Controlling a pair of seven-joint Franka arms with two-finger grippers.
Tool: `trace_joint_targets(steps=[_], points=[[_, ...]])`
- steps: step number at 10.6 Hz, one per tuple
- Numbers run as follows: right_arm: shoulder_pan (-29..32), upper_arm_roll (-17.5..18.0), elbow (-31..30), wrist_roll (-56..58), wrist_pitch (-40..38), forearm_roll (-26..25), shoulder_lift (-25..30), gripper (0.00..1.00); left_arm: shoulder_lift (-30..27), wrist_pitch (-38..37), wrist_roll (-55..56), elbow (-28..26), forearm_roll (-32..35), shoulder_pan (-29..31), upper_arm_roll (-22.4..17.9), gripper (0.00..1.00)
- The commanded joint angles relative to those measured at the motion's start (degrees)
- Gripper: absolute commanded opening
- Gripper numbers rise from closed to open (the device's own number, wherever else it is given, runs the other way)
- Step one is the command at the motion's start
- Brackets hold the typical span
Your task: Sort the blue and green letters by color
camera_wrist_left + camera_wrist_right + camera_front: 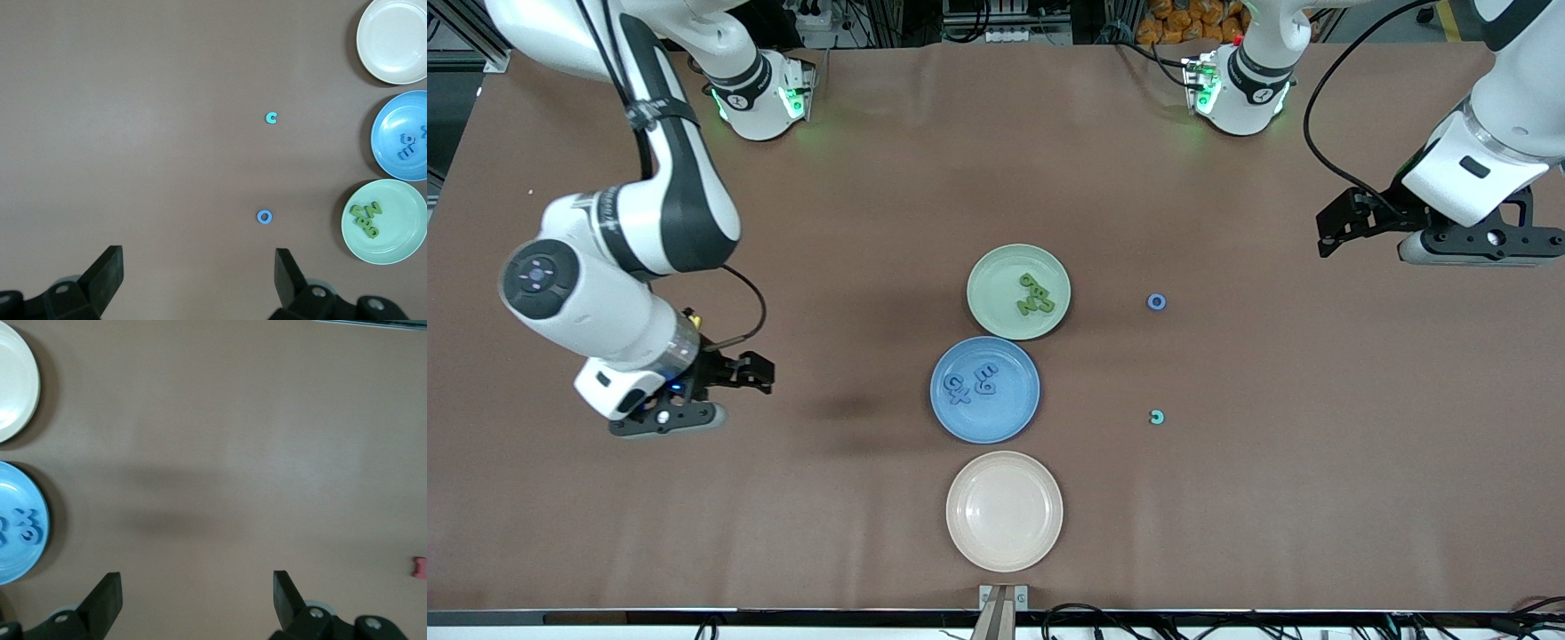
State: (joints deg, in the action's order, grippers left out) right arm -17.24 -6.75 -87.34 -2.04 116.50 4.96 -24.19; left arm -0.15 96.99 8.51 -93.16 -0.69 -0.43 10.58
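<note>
A light green plate point(996, 284) holds several olive-green letters point(1035, 294). Touching it, nearer to the front camera, a blue plate point(996, 418) holds several blue letters point(971, 383). A blue O point(1156, 302) lies on the bare table beside the green plate, toward the left arm's end. A teal C point(1157, 417) lies nearer to the camera than the O. The left wrist view shows the O point(264, 217) and the C point(271, 118). My left gripper point(1325, 236) hangs open and empty over the table's left-arm end. My right gripper point(758, 373) hangs open and empty over the right-arm end.
An empty cream plate point(1004, 510) sits nearest to the front camera, in line with the other two plates. A tiny dark red letter point(419, 567) lies on the table at the edge of the right wrist view. The brown table surface point(854, 498) spreads wide around the plates.
</note>
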Motion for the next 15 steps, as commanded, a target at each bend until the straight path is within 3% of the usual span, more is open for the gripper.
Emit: trace_joint_targets(steps=[1, 3, 7, 11, 15], points=[[1.94, -1.51, -2.66, 4.75, -3.81, -1.01, 5.11, 1.00, 0.07, -0.84, -0.34, 0.61, 1.04, 0.17, 0.23, 1.00], [2.99, -3.09, -2.57, 5.21, -7.33, -1.01, 7.30, 1.00, 0.07, -0.84, -0.51, 0.61, 0.78, 0.26, 0.15, 1.00], [6.24, -3.27, -1.52, 5.12, -12.61, -6.09, 12.22, 1.00, 0.07, -0.84, -0.60, 0.79, 0.68, 0.26, -0.03, 1.00], [8.97, -3.27, -0.64, 4.68, -14.72, -7.06, 16.44, 1.00, -0.02, -0.75, -0.34, 0.79, 0.60, 0.26, -0.03, 1.00], [10.29, -3.19, 5.66, 4.51, -22.18, -13.04, 17.86, 1.00, -0.02, -0.75, -0.34, 0.79, 0.51, 0.26, -0.03, 1.00]])
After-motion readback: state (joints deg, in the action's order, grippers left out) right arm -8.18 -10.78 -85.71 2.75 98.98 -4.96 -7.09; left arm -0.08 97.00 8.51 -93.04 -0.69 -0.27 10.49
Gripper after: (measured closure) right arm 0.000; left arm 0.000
